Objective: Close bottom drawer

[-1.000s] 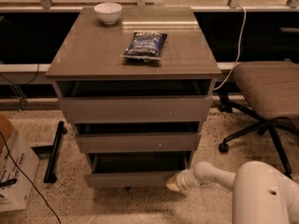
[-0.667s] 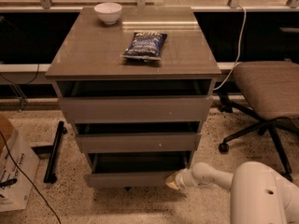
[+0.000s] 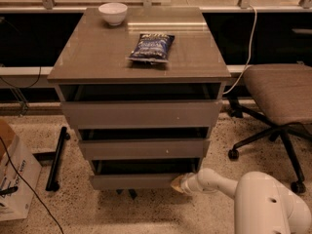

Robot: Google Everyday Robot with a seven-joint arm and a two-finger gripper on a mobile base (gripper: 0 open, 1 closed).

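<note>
Speckled terrazzo floor [image 3: 146, 213] fills the lower part of the view, with a dark window wall running along the 12 o'clock edge. At the centre stands a grey-brown desk [image 3: 97, 52] with three drawers stacked in its front. An office chair [image 3: 282, 91] with a brown seat sits at 3 o'clock, just beside the desk. The robot's white arm [image 3: 263, 204] comes in from 5 o'clock and reaches toward the desk's base.

The top drawer [image 3: 141, 113], the middle drawer [image 3: 144, 148] and the bottom drawer [image 3: 134, 181] all stand slightly out, each with a dark gap above its flat front. The bottom drawer is lowest, close to the floor at 6 o'clock.

A cardboard box [image 3: 12, 179] rests at 8 o'clock, with a black bar [image 3: 56, 157] lying on the floor between it and the desk. On the desk top, a blue chip bag [image 3: 152, 47] lies near the middle and a white bowl [image 3: 113, 12] sits toward 11 o'clock.

The gripper [image 3: 178, 183] is at the right end of the bottom drawer's front panel and seems to touch it; whether it is open or closed cannot be told.
</note>
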